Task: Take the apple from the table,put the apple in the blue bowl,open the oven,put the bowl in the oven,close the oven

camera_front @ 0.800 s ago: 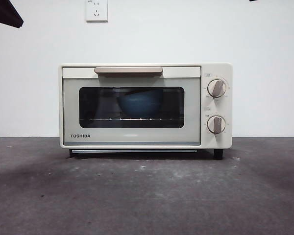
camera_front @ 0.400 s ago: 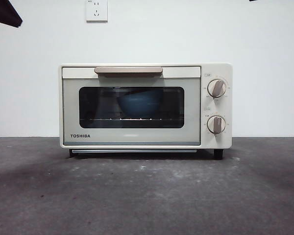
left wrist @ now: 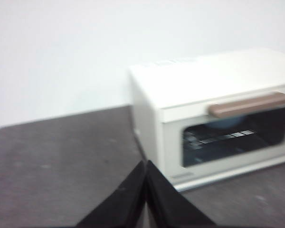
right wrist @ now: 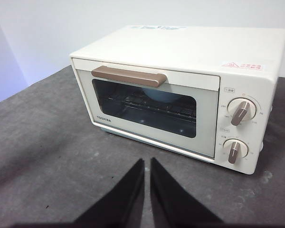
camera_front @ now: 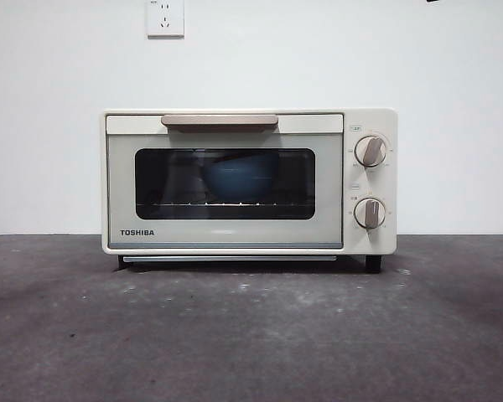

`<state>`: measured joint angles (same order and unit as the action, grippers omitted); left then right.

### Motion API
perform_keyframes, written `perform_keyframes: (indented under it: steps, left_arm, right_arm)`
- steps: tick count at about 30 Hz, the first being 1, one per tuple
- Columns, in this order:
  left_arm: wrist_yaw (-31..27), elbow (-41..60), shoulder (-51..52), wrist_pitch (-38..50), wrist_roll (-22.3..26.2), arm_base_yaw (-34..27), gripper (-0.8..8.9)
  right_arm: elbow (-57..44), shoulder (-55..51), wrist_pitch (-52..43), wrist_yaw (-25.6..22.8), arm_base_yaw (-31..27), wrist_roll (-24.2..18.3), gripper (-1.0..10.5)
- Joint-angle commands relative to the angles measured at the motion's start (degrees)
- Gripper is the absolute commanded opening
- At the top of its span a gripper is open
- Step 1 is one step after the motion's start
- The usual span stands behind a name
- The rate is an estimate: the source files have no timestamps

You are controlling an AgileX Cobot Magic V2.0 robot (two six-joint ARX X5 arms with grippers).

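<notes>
Both claws are seen held up off the dark grey, mottled tabletop [camera_front: 251, 335], well apart from the cream-white boxy TOSHIBA toaster oven [camera_front: 250, 180]. The left claw [left wrist: 146, 164] is shown with its two black jaws pressed together at the tips, nothing gripped between them; it is hung over bare tabletop off the oven's left end, though that view is blurred. The right claw [right wrist: 147, 162] is seen with its jaws drawn nearly together, only a thin slit left between them, and nothing held; it is poised above the tabletop on the near side of the oven, facing the door.

The oven door is shut flat against the body, the beige bar handle [camera_front: 220, 121] lying across its top edge. Through the dark glass window [camera_front: 225, 183] the deep round matte blue bowl [camera_front: 239, 178] is made out, set on the wire rack [camera_front: 225, 203] towards the middle of the chamber. Its rim is glimpsed just under the handle in the right wrist view as well. The round red apple cannot be made out through the glass.

Two round knobs [camera_front: 370, 151] are stacked on the panel at the oven's right end. A white wall socket [camera_front: 165, 18] is fixed on the pale wall beyond the oven, above and to the left.
</notes>
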<state>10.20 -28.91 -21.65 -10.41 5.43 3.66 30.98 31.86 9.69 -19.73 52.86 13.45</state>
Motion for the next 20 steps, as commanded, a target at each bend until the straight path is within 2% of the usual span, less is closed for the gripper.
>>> perform_keyframes:
  steps: [1, 10, 20]
  left_arm:
    - [-0.2, 5.1, 4.0, 3.8, 0.9, -2.0, 0.08]
    - [-0.4, 19.7, 14.0, 6.0, -2.1, -3.4, 0.08]
    - [-0.4, 26.7, 21.0, 3.7, -3.3, -3.4, 0.08]
  right_arm:
    - [0.2, 0.1, -0.7, -0.2, 0.6, -0.5, 0.0]
    - [0.2, 0.1, -0.7, -0.2, 0.6, -0.5, 0.0]
    - [0.2, 0.1, -0.7, -0.2, 0.6, -0.5, 0.0]
